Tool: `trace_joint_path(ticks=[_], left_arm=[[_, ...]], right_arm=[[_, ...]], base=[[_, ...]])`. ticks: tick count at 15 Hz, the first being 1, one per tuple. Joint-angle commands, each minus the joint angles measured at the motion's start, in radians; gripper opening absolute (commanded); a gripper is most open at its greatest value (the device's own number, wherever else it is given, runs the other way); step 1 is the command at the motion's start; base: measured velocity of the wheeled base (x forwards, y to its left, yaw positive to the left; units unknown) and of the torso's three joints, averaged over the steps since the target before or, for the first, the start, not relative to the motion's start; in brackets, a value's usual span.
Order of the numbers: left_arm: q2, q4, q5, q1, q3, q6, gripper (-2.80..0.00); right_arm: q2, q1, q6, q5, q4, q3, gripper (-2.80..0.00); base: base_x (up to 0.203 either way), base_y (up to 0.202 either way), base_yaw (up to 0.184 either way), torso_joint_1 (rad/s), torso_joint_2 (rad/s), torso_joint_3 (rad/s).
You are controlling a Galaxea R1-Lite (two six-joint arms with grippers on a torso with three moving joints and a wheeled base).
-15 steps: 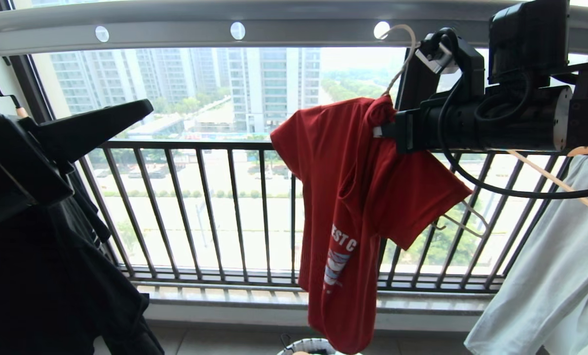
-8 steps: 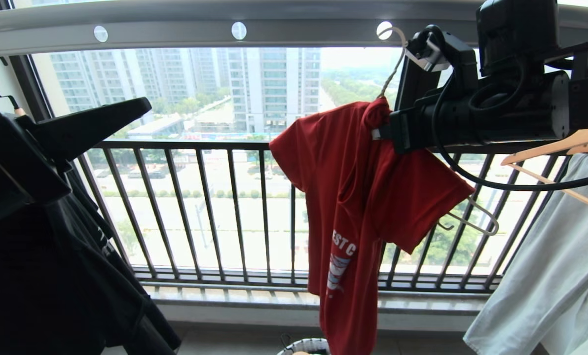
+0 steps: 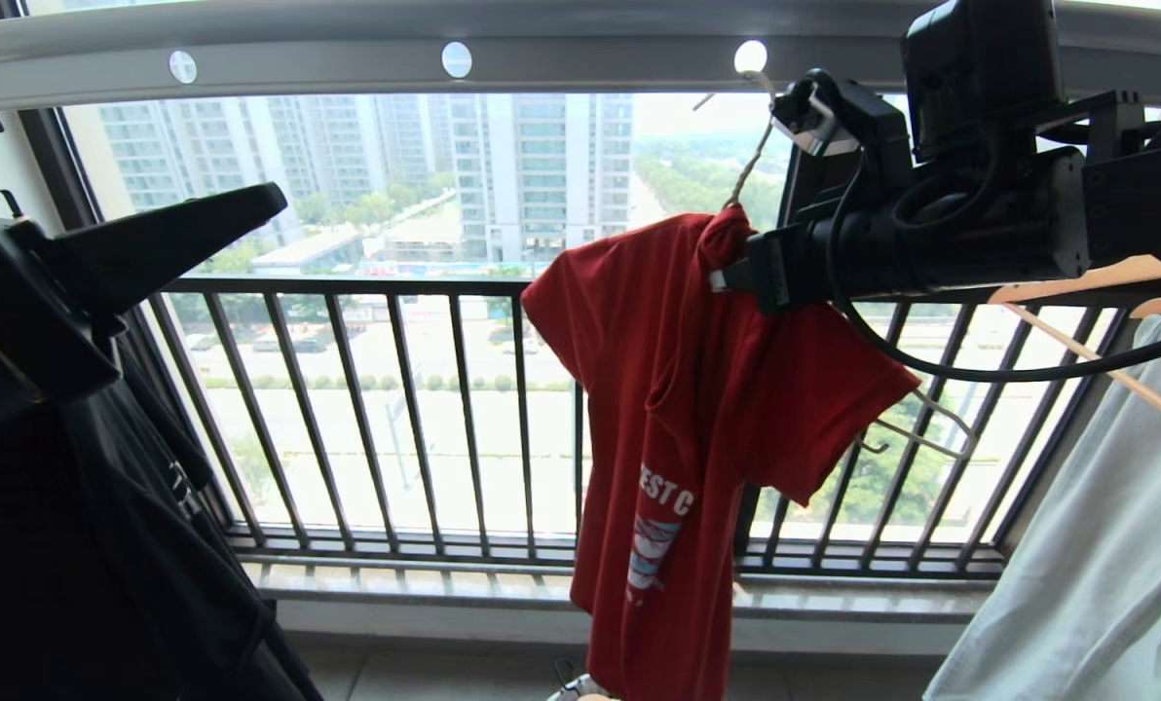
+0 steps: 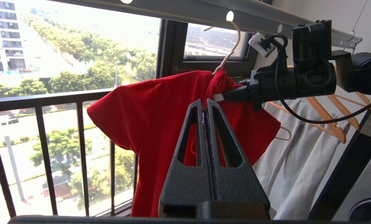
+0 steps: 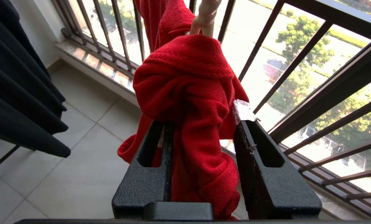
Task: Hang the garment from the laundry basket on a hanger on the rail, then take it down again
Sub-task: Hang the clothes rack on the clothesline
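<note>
The garment (image 3: 678,389), a red T-shirt, hangs bunched on the hanger (image 3: 754,146). The hanger's hook reaches up into a hole of the rail (image 3: 542,44), and one wire end pokes out below the sleeve. My right gripper (image 3: 727,277) is at the shirt's collar. Its fingers stand apart around the bunched red cloth (image 5: 185,87), which lies against one finger with a gap beside the other (image 5: 201,123). My left gripper (image 3: 274,200) hangs shut and empty at the left, short of the shirt (image 4: 205,102). Only a sliver of the laundry basket (image 3: 576,691) peeks in at the bottom edge.
A black garment (image 3: 103,535) hangs at the left. At the right a pale grey garment (image 3: 1077,545) hangs on wooden hangers (image 3: 1087,277). A black railing (image 3: 395,419) of vertical bars runs behind. A washing machine (image 4: 366,193) stands at the far right.
The right gripper's fingers have parted from a tight hold on the collar. The right arm, shirt and hanger drifted a little left, and the hook now sits at the rail's hole.
</note>
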State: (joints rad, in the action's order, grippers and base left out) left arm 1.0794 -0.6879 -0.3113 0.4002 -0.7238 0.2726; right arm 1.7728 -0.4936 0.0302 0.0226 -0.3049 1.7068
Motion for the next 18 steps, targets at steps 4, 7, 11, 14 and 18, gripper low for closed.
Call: trace_joint_path(ticks=[4, 7, 11, 14, 18], left_arm=[[-0.01, -0.002, -0.002, 0.0, 0.0, 0.004, -2.8], [-0.013, -0.002, -0.002, 0.002, 0.001, 0.002, -2.8], [-0.026, -0.001, -0.004, 0.002, 0.001, 0.005, -2.8], [-0.013, 0.008, -0.008, 0.002, 0.001, 0.006, -2.8], [0.021, 0.01, -0.008, 0.002, 0.003, 0.005, -2.8]], right_arm=[[-0.074, 0.0, -0.005, 0.018, -0.004, -0.068, 0.0], [-0.158, 0.003, -0.012, 0.037, 0.001, -0.184, 0.0], [-0.287, 0.03, -0.013, 0.088, 0.003, -0.324, 0.0], [-0.392, 0.044, -0.015, 0.103, 0.001, -0.398, 0.0], [-0.537, 0.046, -0.072, 0.106, -0.002, -0.465, -2.8]], base=[[0.0, 0.0, 0.0, 0.0, 0.0, 0.0], [0.0, 0.0, 0.0, 0.0, 0.0, 0.0], [0.0, 0.0, 0.0, 0.0, 0.0, 0.0], [0.0, 0.0, 0.0, 0.0, 0.0, 0.0], [0.0, 0.0, 0.0, 0.0, 0.0, 0.0]])
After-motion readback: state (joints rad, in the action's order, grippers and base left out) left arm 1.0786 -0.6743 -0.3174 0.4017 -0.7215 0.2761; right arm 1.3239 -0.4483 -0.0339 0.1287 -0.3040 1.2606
